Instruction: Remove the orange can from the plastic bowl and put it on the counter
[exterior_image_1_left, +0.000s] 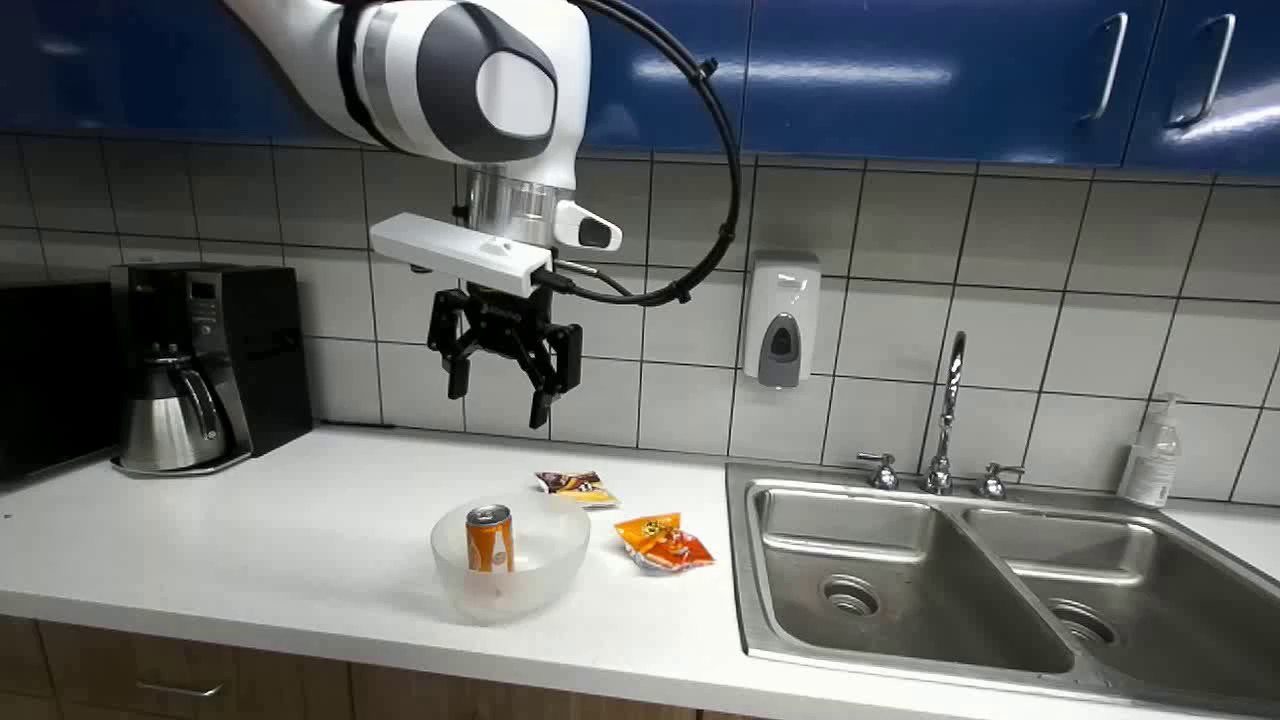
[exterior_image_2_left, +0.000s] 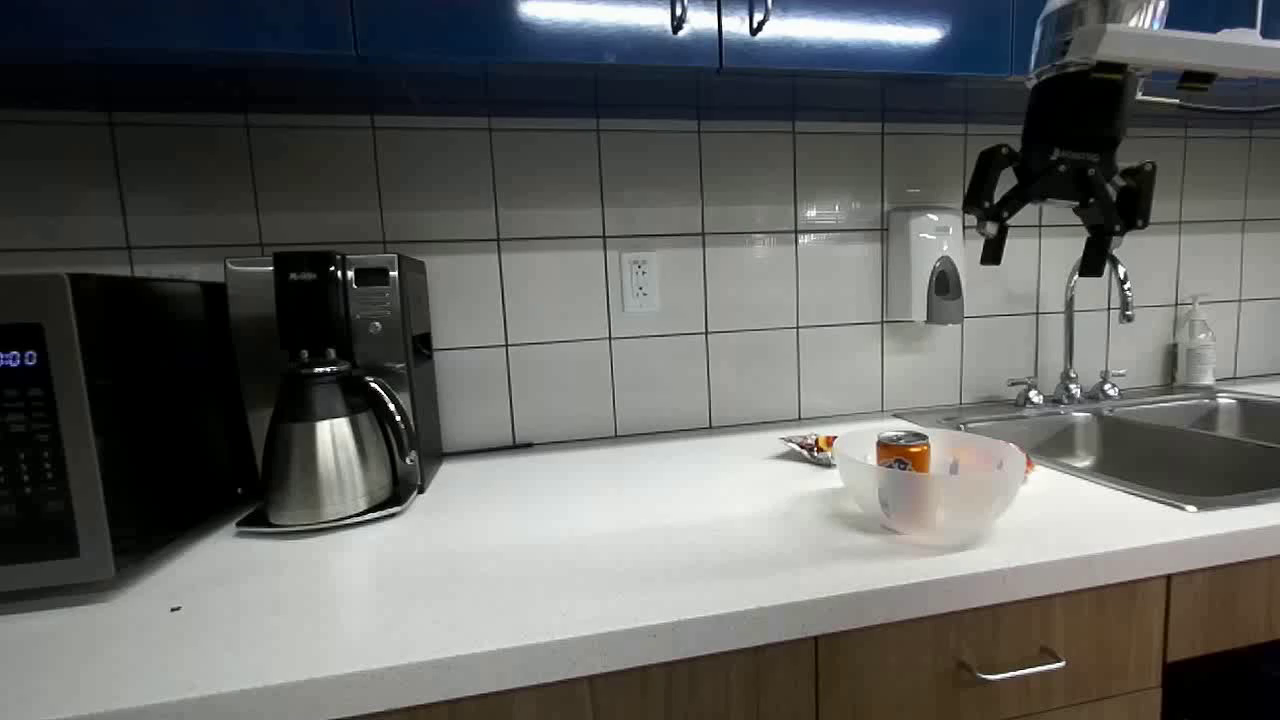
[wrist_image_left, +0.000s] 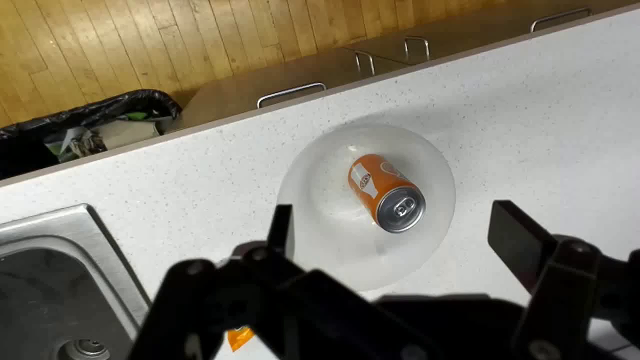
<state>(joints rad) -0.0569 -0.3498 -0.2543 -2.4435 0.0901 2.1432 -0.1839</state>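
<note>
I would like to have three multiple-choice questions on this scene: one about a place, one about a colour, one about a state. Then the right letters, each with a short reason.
1. Where is the orange can?
A. In the sink
B. Inside the plastic bowl
C. Beside the coffee maker

2. What colour are the upper cabinets?
A. Blue
B. Green
C. Yellow

3. How is the gripper?
A. Shut on the orange can
B. Shut on nothing
C. Open

1 B: the wrist view shows it within the plastic bowl.
2 A: both exterior views show them blue.
3 C: its fingers stand well apart in all three views.
</note>
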